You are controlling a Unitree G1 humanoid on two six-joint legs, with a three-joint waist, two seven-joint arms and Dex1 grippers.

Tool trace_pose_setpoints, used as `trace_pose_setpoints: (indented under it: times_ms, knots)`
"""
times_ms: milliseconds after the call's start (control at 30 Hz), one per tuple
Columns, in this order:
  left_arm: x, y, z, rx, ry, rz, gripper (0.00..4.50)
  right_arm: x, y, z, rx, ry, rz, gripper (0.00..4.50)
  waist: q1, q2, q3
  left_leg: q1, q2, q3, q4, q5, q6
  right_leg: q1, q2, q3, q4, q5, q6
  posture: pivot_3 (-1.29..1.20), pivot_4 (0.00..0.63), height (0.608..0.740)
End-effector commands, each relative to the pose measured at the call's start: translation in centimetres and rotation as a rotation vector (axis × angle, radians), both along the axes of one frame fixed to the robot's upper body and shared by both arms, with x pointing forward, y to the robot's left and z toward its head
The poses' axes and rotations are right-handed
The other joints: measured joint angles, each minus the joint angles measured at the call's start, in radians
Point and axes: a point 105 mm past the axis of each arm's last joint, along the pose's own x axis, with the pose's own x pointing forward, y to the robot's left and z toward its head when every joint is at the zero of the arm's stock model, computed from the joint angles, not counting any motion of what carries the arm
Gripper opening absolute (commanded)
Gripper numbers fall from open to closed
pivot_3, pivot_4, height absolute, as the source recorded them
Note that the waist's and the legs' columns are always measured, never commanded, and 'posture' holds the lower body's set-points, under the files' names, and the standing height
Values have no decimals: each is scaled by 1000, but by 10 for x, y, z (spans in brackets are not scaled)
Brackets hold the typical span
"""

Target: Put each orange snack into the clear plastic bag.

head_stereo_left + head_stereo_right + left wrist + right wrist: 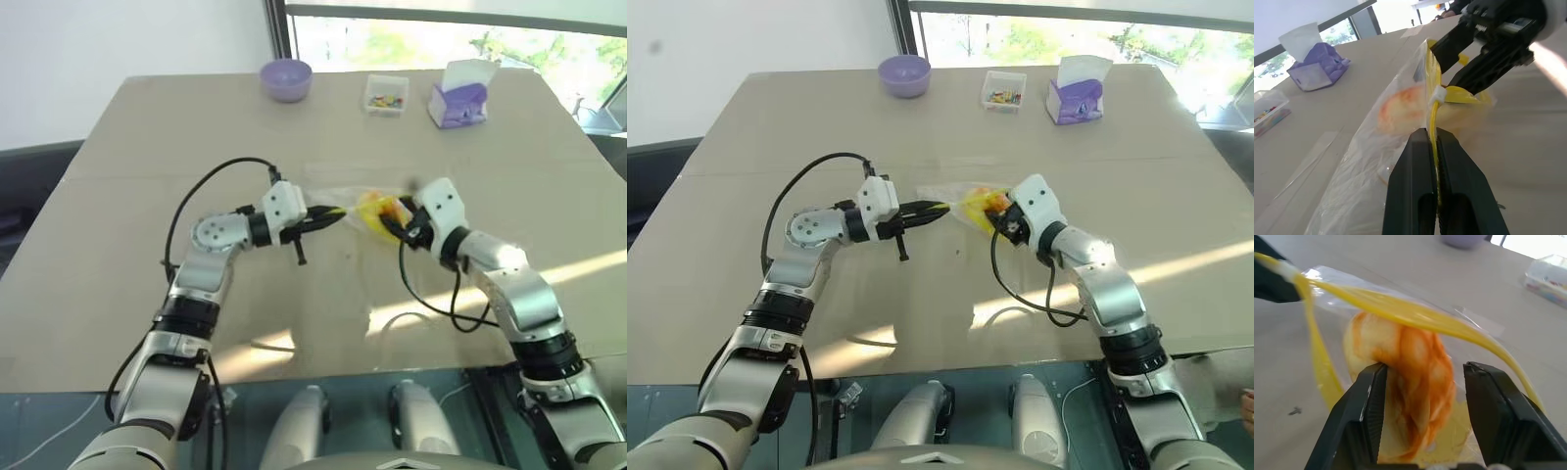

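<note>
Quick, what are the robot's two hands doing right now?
Left gripper: shut on the yellow seal strip of the bag.
Right gripper: jaws open around the bun at the bag's mouth.

The orange snack (1405, 382), a round bun, is seen inside the clear plastic bag (1376, 161). The bag's yellow-sealed mouth is held open above the bench (147, 196).

Beige table (147, 196), white wall (118, 49), bright window (441, 39), sunlight streaks.

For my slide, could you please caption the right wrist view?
Open right gripper straddles the orange bun inside the clear zip bag's yellow-sealed mouth.
</note>
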Motion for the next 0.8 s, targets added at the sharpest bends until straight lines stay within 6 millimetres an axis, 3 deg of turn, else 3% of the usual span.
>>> trace_pose_setpoints:
  times_ms: [33, 133, 200, 400, 600, 767, 800]
  knots:
    - [5, 7, 12, -42, -18, 43, 0, -19, -6, 15, -110, -104, 72, 2689, 3, 0, 0, 0, 0, 0, 0, 0, 0, 0, 0, -1, 0, 0, 0, 0, 150, 740]
    - [7, 9, 14, -60, -9, 57, 0, -26, -11, 18, -134, -131, 83, 3505, 0, 0, 0, 0, 0, 0, 0, 0, 0, 1, 0, -1, 0, 0, 0, 0, 150, 740]
    - [7, 10, 16, -64, -6, 57, 0, -31, -14, 22, -177, -185, 81, 4406, -1, 0, 0, 0, 0, 0, 0, 0, 0, 0, 0, -1, 0, 0, 0, 0, 150, 740]
    - [6, 11, 21, -90, -4, 52, 0, -29, -30, 16, -353, -293, 24, 4462, 4, 0, 0, 0, 0, 0, 1, 0, 0, 1, 0, -1, 0, 0, 0, 0, 150, 740]
    - [3, 10, 23, -110, 2, 44, 0, -2, -45, -6, -550, -368, -41, 4462, 2, 0, 0, 1, 0, 0, 2, 1, -1, 2, 0, -1, 1, 0, 0, 0, 150, 740]
    - [1, 10, 23, -110, 0, 44, 0, 13, -45, -5, -573, -394, -49, 4462, 1, 0, 0, 0, 0, 0, 2, 2, -3, 2, 0, 0, 1, 0, 0, 0, 150, 740]
    - [1, 11, 23, -107, -2, 46, 0, 15, -46, -3, -569, -405, -56, 4229, 1, 0, 0, 0, 0, 1, 2, 2, -3, 2, 0, 0, 1, 0, 0, 0, 150, 740]
